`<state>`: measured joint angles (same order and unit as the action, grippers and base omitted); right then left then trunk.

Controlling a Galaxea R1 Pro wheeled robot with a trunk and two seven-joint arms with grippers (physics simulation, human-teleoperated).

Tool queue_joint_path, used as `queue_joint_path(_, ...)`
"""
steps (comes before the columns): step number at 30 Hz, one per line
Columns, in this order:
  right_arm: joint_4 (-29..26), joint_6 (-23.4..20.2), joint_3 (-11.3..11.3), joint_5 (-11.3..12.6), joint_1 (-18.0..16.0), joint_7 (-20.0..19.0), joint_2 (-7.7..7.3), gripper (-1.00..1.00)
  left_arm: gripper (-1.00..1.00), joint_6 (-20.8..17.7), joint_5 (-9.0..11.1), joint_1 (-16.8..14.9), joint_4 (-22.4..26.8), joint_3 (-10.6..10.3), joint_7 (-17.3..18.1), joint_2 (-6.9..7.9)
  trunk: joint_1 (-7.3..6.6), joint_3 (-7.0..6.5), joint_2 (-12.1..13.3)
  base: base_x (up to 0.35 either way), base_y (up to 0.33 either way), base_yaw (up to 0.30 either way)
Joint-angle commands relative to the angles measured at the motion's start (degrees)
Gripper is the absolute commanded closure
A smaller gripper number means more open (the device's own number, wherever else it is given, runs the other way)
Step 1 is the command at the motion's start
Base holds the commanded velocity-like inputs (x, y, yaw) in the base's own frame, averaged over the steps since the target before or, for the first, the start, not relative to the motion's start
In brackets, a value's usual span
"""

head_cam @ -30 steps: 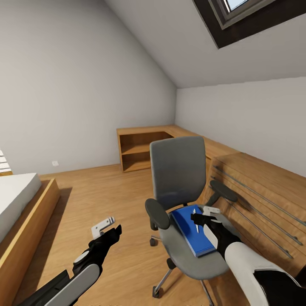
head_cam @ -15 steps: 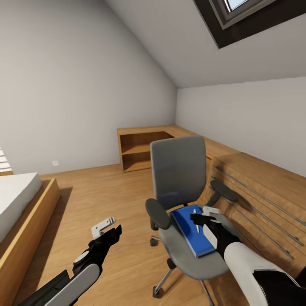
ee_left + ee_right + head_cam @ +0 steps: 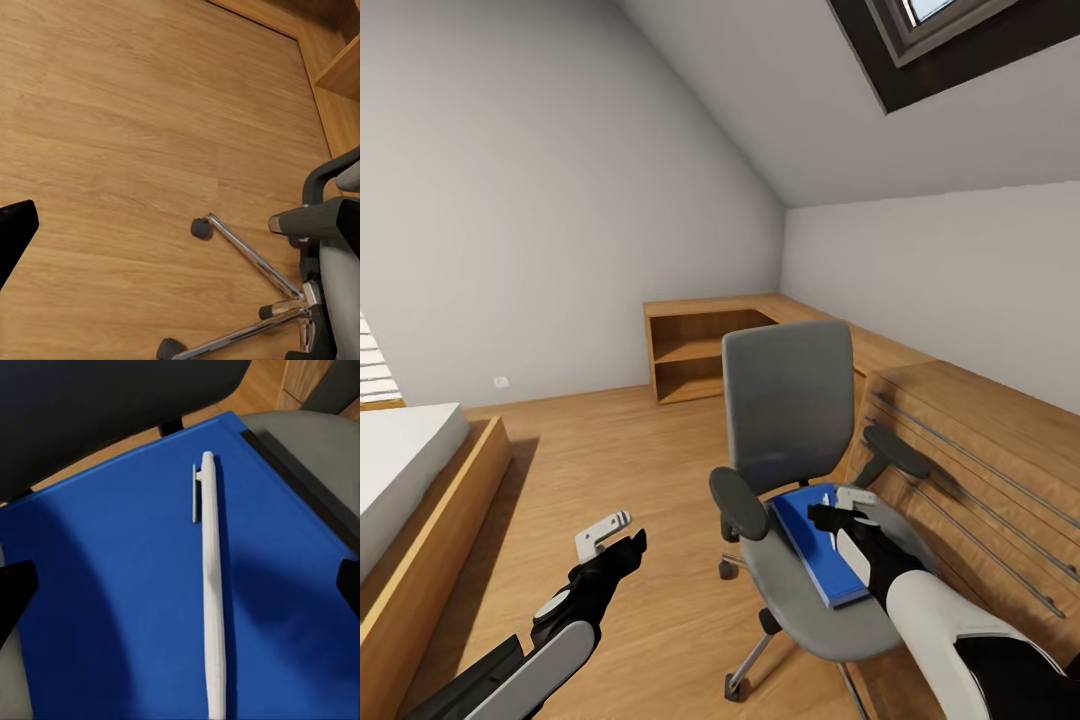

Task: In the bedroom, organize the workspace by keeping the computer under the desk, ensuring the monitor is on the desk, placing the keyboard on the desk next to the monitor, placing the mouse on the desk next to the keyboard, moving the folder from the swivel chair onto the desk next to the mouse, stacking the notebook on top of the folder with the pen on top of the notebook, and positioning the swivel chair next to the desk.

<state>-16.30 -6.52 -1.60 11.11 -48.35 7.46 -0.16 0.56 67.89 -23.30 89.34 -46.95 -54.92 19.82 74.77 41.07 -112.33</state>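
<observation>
The grey swivel chair stands mid-room on its chrome star base. On its seat lies the blue folder, and the white pen rests lengthwise on the folder. My right gripper hovers open just over the folder, one fingertip on either side of the pen, not touching it. A dark strip runs along one folder edge; I cannot tell what it is. My left gripper hangs open over bare floor beside the chair, holding nothing.
An oak drawer unit with bar handles stands close against the chair's right side. Low oak shelving fills the far corner. A bed in an oak frame lies at the left. Oak floor stretches between bed and chair.
The room has slid slightly to the right, so the camera has turned a little. The chair, folder and pen keep their places relative to one another, but have shifted slightly right relative to both grippers.
</observation>
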Motion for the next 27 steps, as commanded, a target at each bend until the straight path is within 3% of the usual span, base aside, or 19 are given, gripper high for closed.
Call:
queue_joint_path(1, -0.02, -0.31, -0.17, 0.42, 0.00, 0.25, 0.05, -1.00, -1.00, 0.05, 0.22, -0.08, 0.09, -0.13, -0.27, 0.04, -0.01, 0.06, -0.03, 0.000, 0.000, 0.003)
queue_joint_path(14, 0.43, -0.33, 0.04, 0.42, 0.01, 1.26, -0.25, -1.00, -1.00, 0.05, 0.19, -0.08, 0.14, -0.21, -0.27, 0.04, -0.01, 0.06, -0.03, 0.000, 0.000, 0.001)
queue_joint_path(21, 0.44, -0.46, 0.02, 0.41, 0.01, 3.57, -0.28, -1.00, -1.00, 0.05, 0.18, -0.08, 0.14, -0.24, -0.27, 0.04, 1.53, 1.32, -2.84, 0.000, 0.000, 0.000)
queue_joint_path(27, 0.58, -0.58, 0.02, 0.33, 0.01, 4.12, -0.25, -1.00, -1.00, 0.05, 0.22, -0.08, 0.20, -0.25, -0.27, 0.04, 1.97, 1.68, -3.64, 0.000, 0.000, 0.000)
